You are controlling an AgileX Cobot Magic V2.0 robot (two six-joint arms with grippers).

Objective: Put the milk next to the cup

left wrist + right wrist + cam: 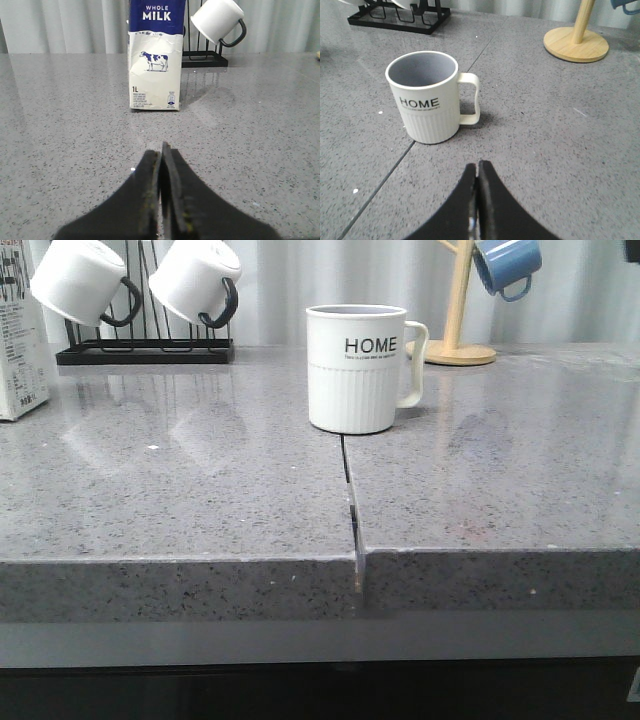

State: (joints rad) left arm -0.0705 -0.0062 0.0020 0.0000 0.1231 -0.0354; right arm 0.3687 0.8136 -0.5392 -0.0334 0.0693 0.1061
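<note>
The milk carton, white with a dark blue "WHOLE MILK" top and a cow picture, stands upright on the grey counter; in the front view only its edge shows at the far left. The off-white "HOME" cup stands upright mid-counter, handle to the right; it also shows in the right wrist view. My left gripper is shut and empty, well short of the carton. My right gripper is slightly open and empty, short of the cup. Only a bit of the right gripper shows in the front view.
A black rack holds two white mugs with black handles at the back left. A wooden mug tree with a blue mug stands at the back right. A seam runs down the counter to its front edge.
</note>
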